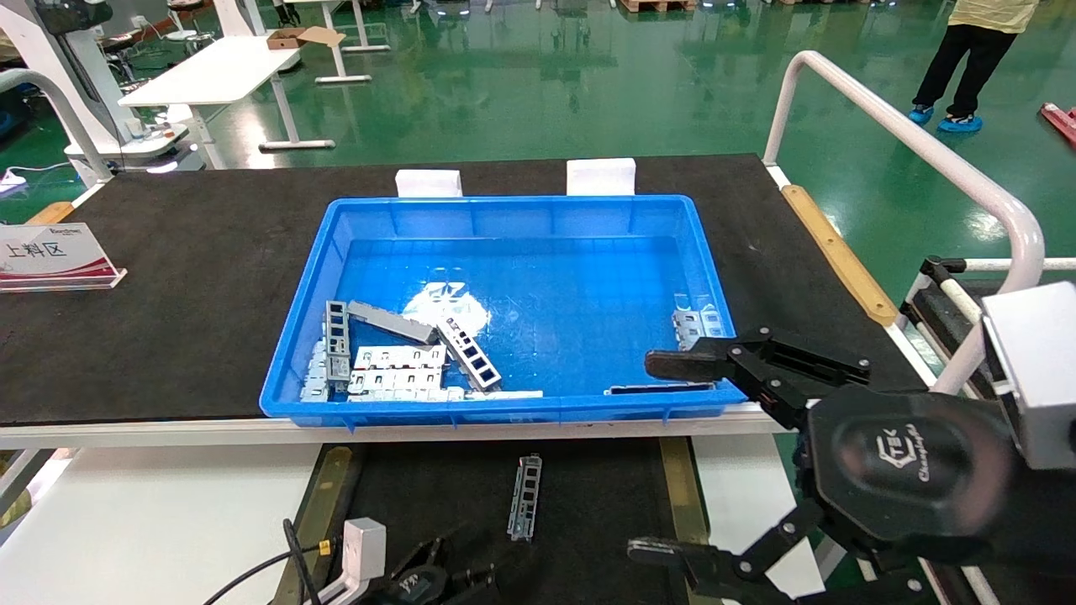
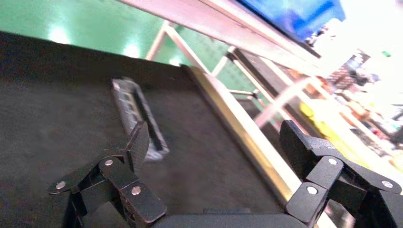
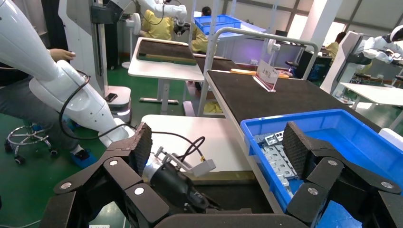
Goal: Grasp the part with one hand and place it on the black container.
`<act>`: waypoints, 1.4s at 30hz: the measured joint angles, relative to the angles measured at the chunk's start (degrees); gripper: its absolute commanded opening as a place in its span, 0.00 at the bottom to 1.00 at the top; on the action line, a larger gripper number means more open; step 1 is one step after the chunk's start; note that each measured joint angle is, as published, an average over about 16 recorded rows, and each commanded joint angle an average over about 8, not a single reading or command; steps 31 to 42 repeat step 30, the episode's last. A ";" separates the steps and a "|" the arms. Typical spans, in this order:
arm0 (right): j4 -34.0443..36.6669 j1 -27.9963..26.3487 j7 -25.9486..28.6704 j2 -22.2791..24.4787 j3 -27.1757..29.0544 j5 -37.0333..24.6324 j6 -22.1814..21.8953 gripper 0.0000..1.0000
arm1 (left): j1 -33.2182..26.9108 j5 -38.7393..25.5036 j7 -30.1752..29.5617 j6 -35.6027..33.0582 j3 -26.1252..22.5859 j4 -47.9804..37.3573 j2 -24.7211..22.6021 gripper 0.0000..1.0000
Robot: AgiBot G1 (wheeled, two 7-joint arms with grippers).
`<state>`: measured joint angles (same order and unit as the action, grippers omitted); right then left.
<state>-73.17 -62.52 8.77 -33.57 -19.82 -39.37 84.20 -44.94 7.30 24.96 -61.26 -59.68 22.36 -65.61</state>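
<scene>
Part (image 1: 524,497): lies flat on black container (image 1: 588,504), long axis 12-to-6. Left wrist view alone shows its raised walls (image 2: 138,118). Left gripper (image 1: 437,571), at the part's 7 o'clock, spread, empty, partly cut off. Right gripper (image 1: 664,458), at 3 o'clock, spread. More strips in blue crate (image 1: 504,403).

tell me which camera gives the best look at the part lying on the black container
The head view: the part shows whole, lying flat on the black container, clear of both grippers. The left wrist view shows it close but blurred, with the open left gripper beside it. The right wrist view does not show it.
</scene>
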 measured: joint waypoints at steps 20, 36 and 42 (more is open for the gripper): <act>0.00 -0.01 -0.01 0.01 -0.02 0.01 -0.01 1.00 | -0.04 -4.74 -5.25 -1.03 -3.48 16.71 10.31 1.00; 0.00 -0.01 -0.01 0.01 -0.03 0.02 -0.01 1.00 | 0.83 -4.58 -5.16 1.91 -3.22 24.27 13.78 1.00; 0.00 -0.01 -0.01 0.01 -0.03 0.02 -0.01 1.00 | 0.83 -4.58 -5.16 1.91 -3.22 24.27 13.78 1.00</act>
